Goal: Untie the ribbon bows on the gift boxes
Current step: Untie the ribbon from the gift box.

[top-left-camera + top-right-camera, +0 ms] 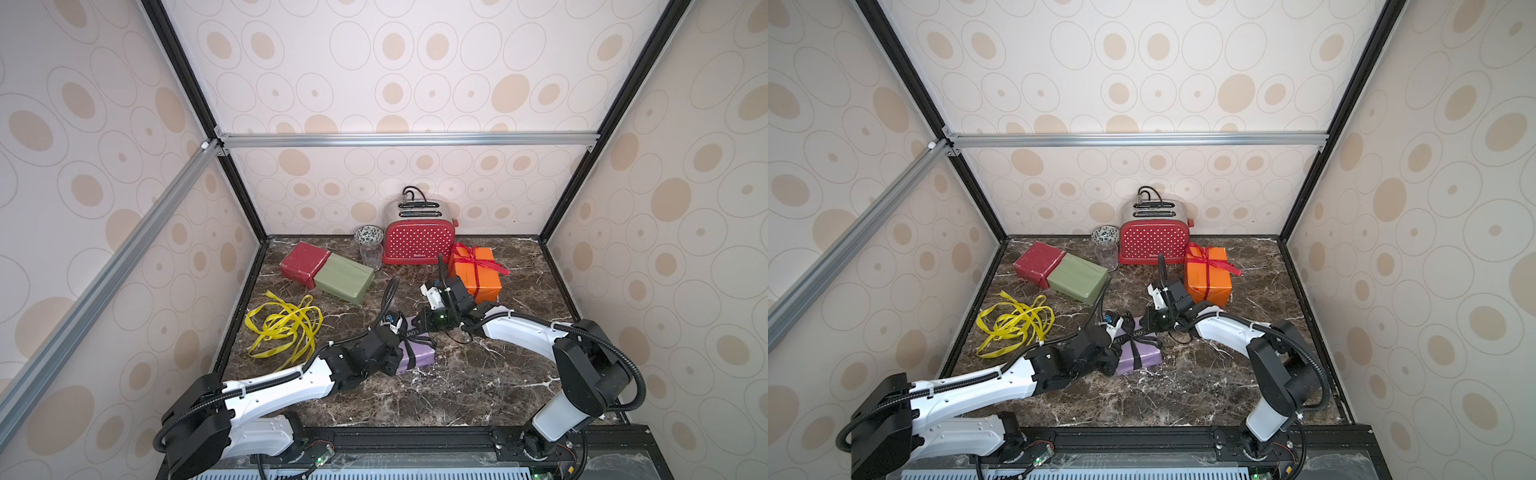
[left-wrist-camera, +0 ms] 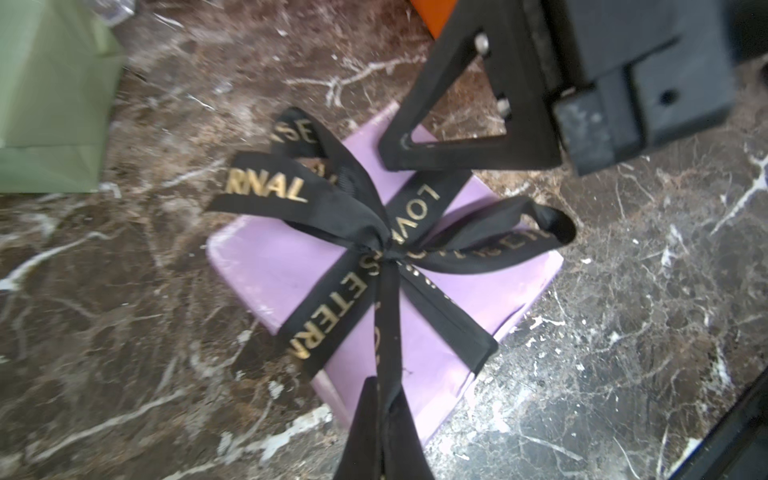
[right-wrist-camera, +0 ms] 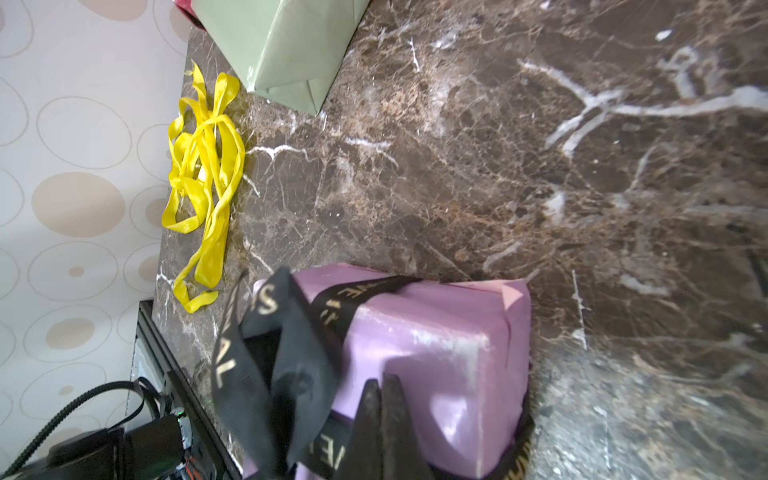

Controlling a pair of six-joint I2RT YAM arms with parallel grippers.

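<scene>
Left wrist view: bow on the purple box is not yet undone

You see this box lying on the marble table, near the front middle, with its black ribbon tied in a bow. Your left gripper is pinched on one tail of this ribbon. Your right gripper has its jaws pressed together at the far edge of the box; whether it holds ribbon, I cannot tell. The orange box beside the toaster carries a tied red ribbon. At the left, the yellow ribbons lie loose.
</scene>
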